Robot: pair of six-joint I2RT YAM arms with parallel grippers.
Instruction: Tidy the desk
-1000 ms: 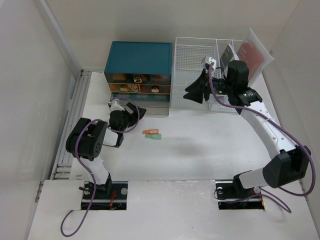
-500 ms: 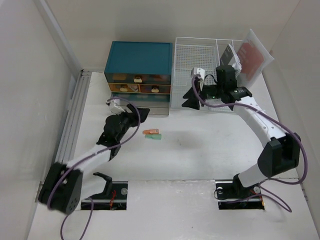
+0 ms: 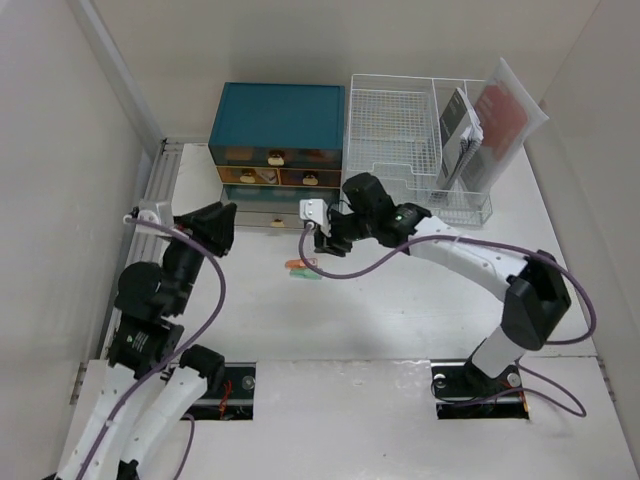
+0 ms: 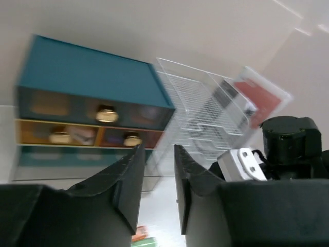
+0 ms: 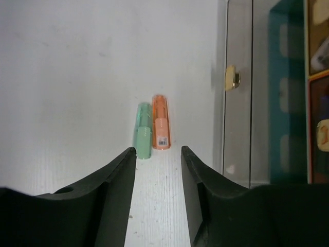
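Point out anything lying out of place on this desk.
An orange marker and a green marker lie loose, side by side, on the desk in front of the teal drawer box, stored nowhere. The right claw, open, is lined up just short of them. Nothing else stands out.

We read this as a robotics lab cell staged as an office: plain white panel walls [image 3: 60,150] box in a white table [image 3: 400,300], with a left arm [image 3: 160,290] and right arm [image 3: 470,255] bolted at its near edge and trailing purple cables [image 3: 350,275]. The office props are a teal drawer box [image 3: 278,115], a wire-mesh file rack [image 3: 390,125] holding booklets [image 3: 460,125], an orange highlighter [image 5: 160,121] and a green highlighter [image 5: 142,131].
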